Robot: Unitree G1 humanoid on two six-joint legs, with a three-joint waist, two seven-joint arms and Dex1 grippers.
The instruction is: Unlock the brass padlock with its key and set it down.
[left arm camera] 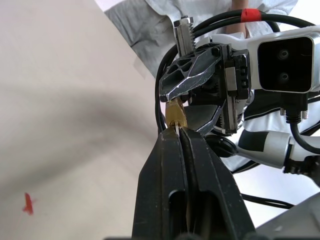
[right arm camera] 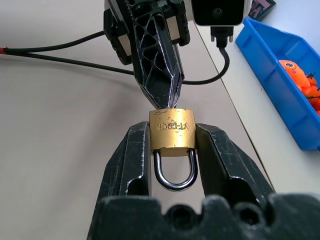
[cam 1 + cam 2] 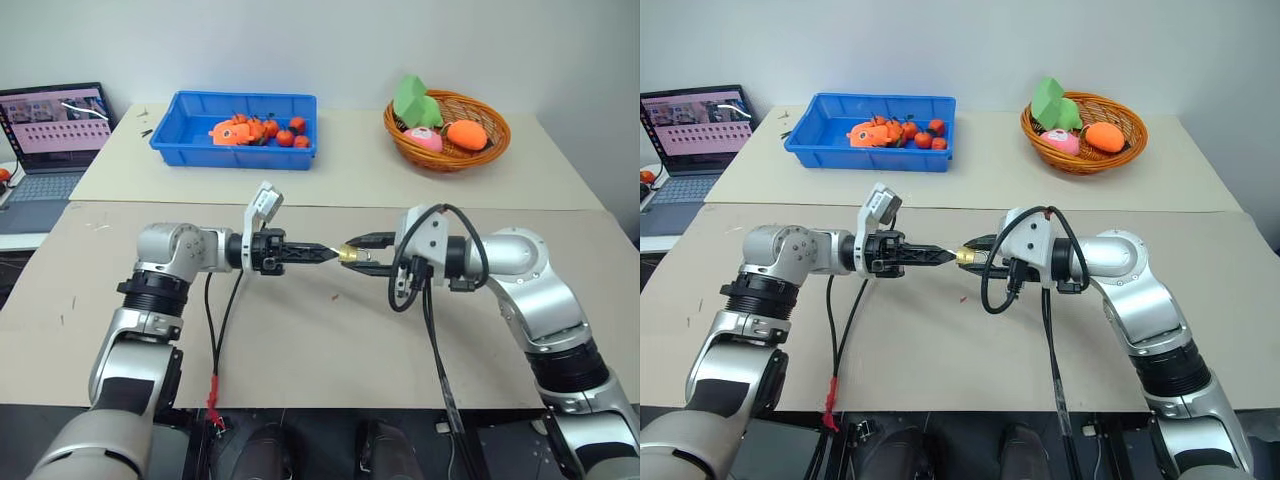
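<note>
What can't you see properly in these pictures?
- The key: hidden between the shut left hand's fingertips in the right wrist view; just a sliver in the left wrist view.
- The brass padlock's keyhole: covered by those fingertips.
- Whether the lock is open: the shackle still looks closed, but its top is inside the body.

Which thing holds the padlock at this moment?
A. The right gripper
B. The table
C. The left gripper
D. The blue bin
A: in the right wrist view the padlock sits clamped between the right gripper fingers, shackle toward the wrist, while the shut left gripper only meets its far end.
</note>
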